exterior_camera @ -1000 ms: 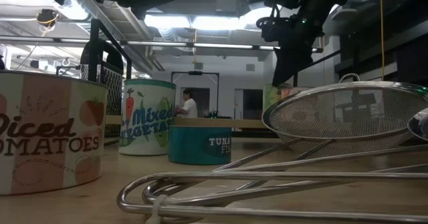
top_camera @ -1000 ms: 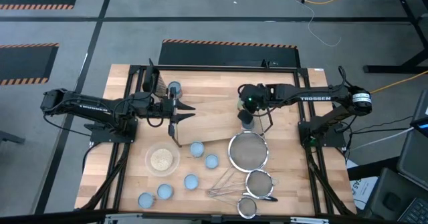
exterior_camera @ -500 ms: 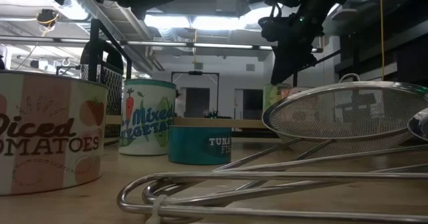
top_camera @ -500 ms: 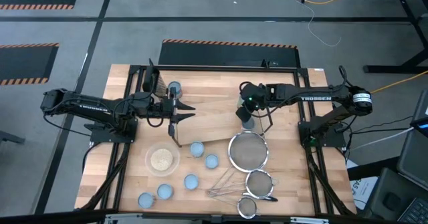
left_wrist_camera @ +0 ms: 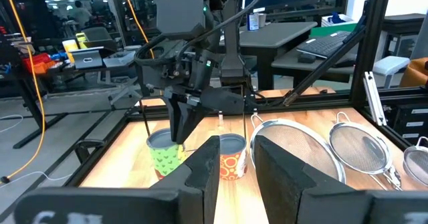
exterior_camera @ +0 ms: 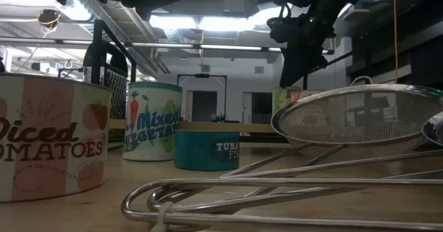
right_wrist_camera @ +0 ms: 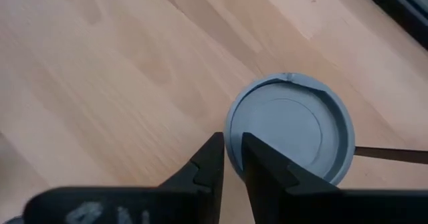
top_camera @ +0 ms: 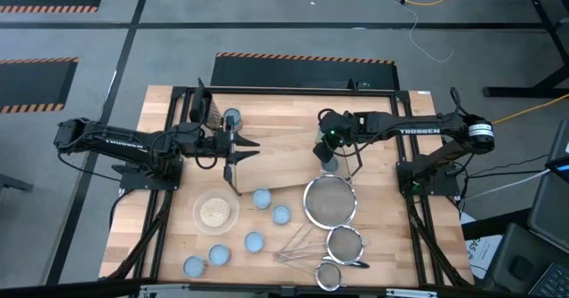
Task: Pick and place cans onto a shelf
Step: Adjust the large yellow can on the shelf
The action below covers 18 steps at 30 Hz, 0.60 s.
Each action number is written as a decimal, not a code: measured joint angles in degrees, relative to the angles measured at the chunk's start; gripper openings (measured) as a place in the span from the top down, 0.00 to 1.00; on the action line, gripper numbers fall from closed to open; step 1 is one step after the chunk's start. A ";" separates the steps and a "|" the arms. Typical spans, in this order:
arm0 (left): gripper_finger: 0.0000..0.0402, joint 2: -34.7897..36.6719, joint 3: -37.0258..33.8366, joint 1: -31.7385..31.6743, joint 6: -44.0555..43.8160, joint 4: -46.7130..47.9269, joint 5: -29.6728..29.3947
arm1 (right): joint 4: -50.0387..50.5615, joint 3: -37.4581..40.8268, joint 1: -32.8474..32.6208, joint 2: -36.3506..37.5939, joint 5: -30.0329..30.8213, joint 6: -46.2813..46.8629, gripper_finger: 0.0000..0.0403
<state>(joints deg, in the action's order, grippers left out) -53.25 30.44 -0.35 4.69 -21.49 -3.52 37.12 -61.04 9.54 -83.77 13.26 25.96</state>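
Observation:
The shelf [top_camera: 284, 165], a light-wood board with black wire ends, lies at the table's middle. A green-labelled can [left_wrist_camera: 164, 158] stands upright on its right end, beside an orange-labelled can [left_wrist_camera: 232, 162]. My right gripper [top_camera: 327, 154] points down over the green can's top [right_wrist_camera: 287, 127], fingers shut. My left gripper [top_camera: 238, 149] hovers open and empty at the shelf's left end. Several more cans [top_camera: 261, 197] stand upright on the table nearer the front, and one [top_camera: 231, 118] stands at the far left. My right gripper comes from above, pointing down, with its shut fingertips [right_wrist_camera: 212, 158] at the rim of the green can's top [right_wrist_camera: 231, 138]. I cannot tell whether they touch the can. The can stands upright on the shelf.
A clear bowl of grains [top_camera: 215, 213] sits front left. Three wire strainers [top_camera: 331, 200] lie front right, long handles toward the cans. A dark box grater [top_camera: 212, 111] stands at the far left. The low view shows labelled cans [exterior_camera: 48, 138] close up.
Both arms have kept nearly still. A person seen in the far doorway in the low view has gone from sight.

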 joint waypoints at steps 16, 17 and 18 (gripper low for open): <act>0.79 0.00 0.00 -0.01 0.00 0.02 -0.01 | 5.70 -3.19 0.01 -0.04 -0.66 -18.08 0.66; 0.79 0.00 0.00 0.01 0.00 0.00 0.00 | 5.95 -3.19 0.00 -0.04 -1.25 -19.28 0.66; 0.79 0.00 0.00 -0.01 0.00 0.00 0.01 | 6.10 -3.19 0.00 -0.04 -1.33 -20.38 0.66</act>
<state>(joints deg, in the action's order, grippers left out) -53.25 30.44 -0.36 4.69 -21.50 -3.51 43.22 -64.23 9.54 -83.81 11.92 5.57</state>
